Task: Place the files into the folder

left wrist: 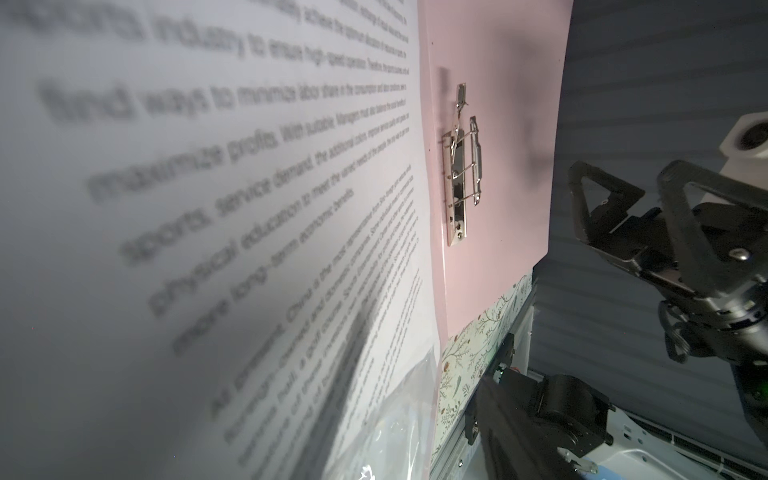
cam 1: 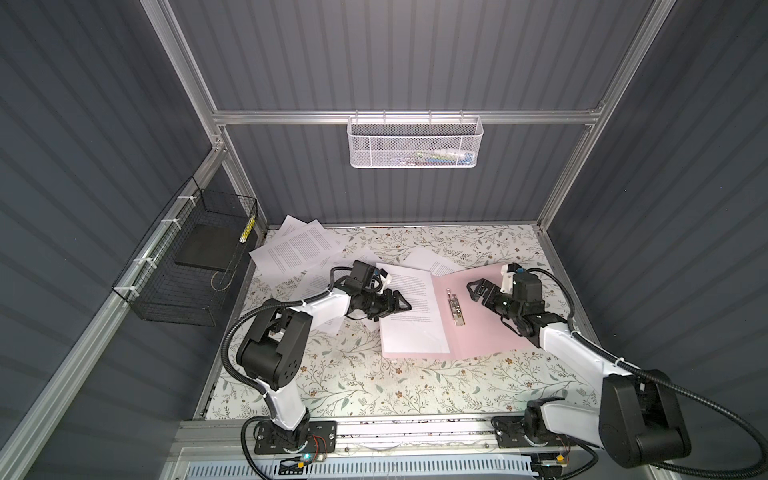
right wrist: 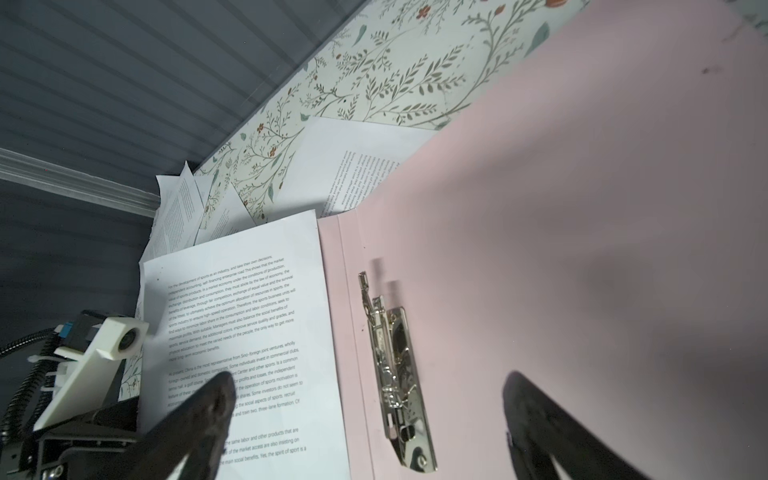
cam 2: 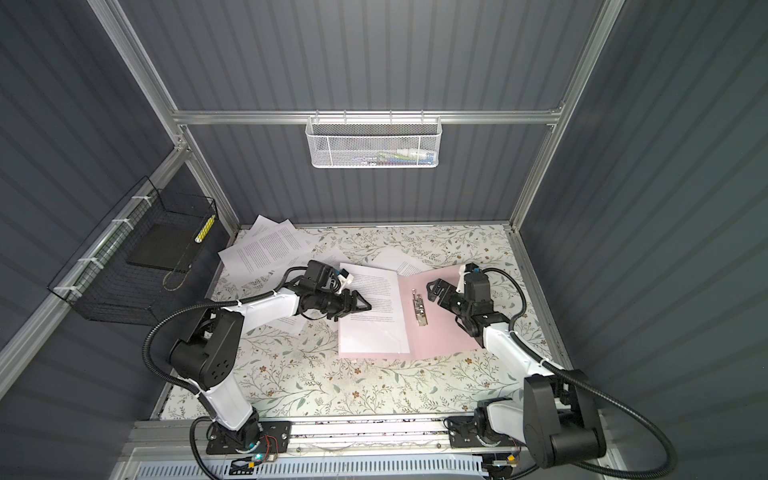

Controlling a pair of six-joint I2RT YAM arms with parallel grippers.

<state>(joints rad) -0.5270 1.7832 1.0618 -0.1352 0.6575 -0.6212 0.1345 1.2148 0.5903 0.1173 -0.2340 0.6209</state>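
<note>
Pink card folder lies open on the tabletop, toward its right edge, with the metal clip by its spine and one printed sheet on its left flap. More files litter the far-left corner. Right end effector hangs wide open and empty above the folder. Left end effector sits over the sheet's edge, part open and empty.
</note>
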